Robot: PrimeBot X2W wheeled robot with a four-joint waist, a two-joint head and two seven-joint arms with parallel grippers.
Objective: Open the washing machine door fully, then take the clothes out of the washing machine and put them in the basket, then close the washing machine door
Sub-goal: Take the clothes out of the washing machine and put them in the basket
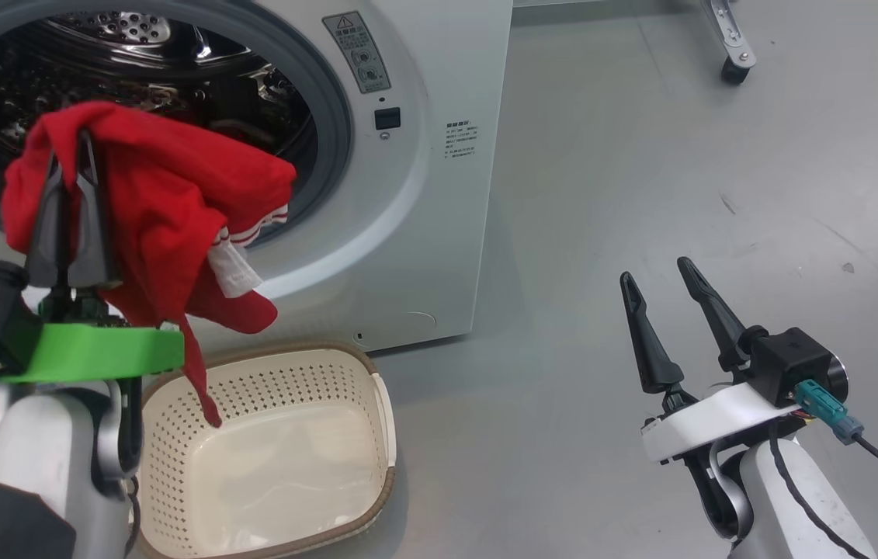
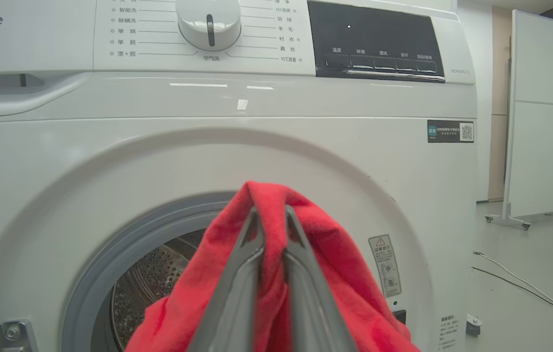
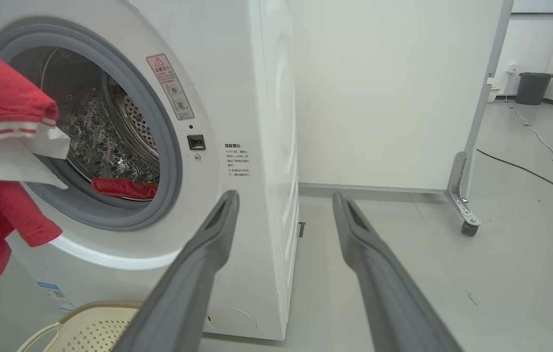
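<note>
Your left gripper [image 1: 70,151] is clamped on the clothes [image 1: 167,194], fingers pinched together through the red fabric, held up before the washer [image 1: 423,194] mouth. One thin tail hangs over the far left corner of the basket [image 1: 380,404], which sits just near of the washer. More red [image 3: 122,187] lies low in the drum. Your right gripper [image 1: 654,269] is well right, over bare floor [image 1: 640,155], fingers apart and empty.
</note>
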